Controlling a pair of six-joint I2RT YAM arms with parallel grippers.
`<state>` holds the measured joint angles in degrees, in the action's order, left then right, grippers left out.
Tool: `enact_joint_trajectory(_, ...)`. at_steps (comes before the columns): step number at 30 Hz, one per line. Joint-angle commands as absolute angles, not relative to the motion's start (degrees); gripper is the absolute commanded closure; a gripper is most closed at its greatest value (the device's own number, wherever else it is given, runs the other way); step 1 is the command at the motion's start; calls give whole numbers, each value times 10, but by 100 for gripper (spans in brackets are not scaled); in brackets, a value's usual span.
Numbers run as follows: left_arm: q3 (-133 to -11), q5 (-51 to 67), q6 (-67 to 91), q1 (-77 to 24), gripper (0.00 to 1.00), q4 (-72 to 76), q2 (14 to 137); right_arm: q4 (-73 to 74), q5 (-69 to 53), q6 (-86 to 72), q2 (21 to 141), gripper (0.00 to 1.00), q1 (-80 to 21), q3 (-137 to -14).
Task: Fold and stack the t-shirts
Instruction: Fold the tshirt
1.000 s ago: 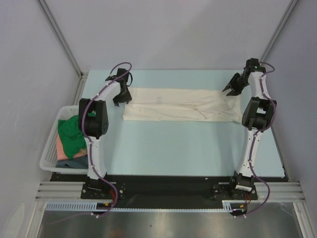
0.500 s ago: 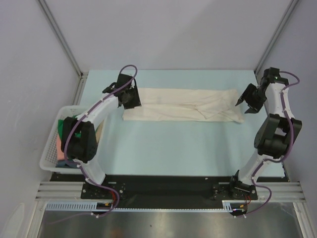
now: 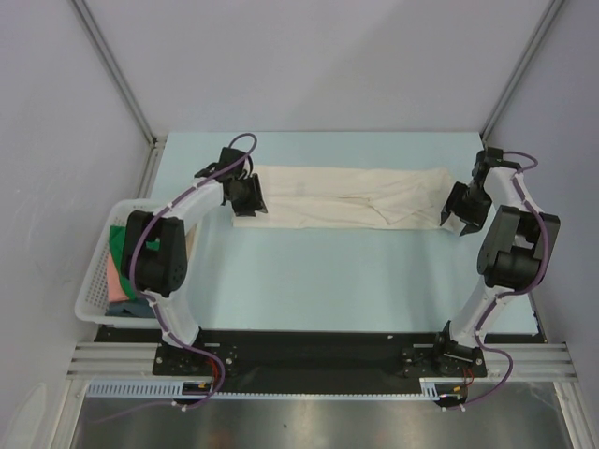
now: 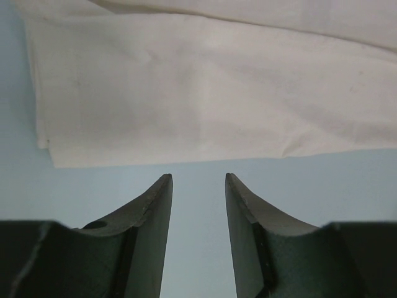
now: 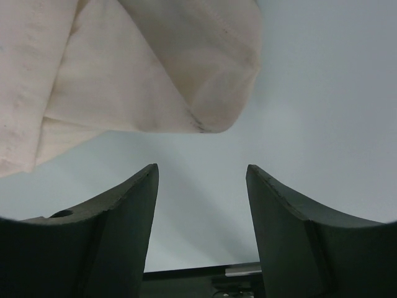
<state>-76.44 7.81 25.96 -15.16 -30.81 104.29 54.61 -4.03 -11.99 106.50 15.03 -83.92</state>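
A cream t-shirt [image 3: 346,198] lies folded into a long strip across the far part of the table. My left gripper [image 3: 249,208] is open and empty at the strip's near-left corner; in the left wrist view [image 4: 198,177] the cloth [image 4: 205,93] lies just beyond the fingertips. My right gripper [image 3: 452,217] is open and empty at the strip's near-right corner; in the right wrist view [image 5: 201,167] a rounded fold of cloth [image 5: 155,68] lies just ahead. Green [image 3: 126,245], pink [image 3: 115,285] and dark blue [image 3: 131,309] shirts lie in the basket.
A white lattice basket [image 3: 94,281] stands off the table's left edge beside the left arm. Grey walls and metal frame posts close in the back and sides. The light blue table top [image 3: 346,276] runs from the shirt to the black front rail.
Both grippers have moved toward the near edge of the cream strip and risen slightly at its two near corners. The right arm has swung slightly outward and nearer. The shirt has not moved.
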Motion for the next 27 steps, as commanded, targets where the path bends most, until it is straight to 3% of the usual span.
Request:
enact_joint_trajectory(1, -789, 93, 259, -128, 56, -311, 1065, 533, -1, -99, 1075, 36, 141, -861)
enact_joint_trajectory(16, -814, 98, 272, -90, 57, -331, 1127, 483, 39, -87, 1100, 48, 123, -862)
enact_joint_trajectory(19, -809, 98, 271, -90, 57, -333, 1127, 469, 40, -81, 1116, 55, 122, -875)
enact_joint_trajectory(27, -801, 91, 266, -90, 57, -337, 1133, 464, 43, -71, 1154, 83, 123, -934)
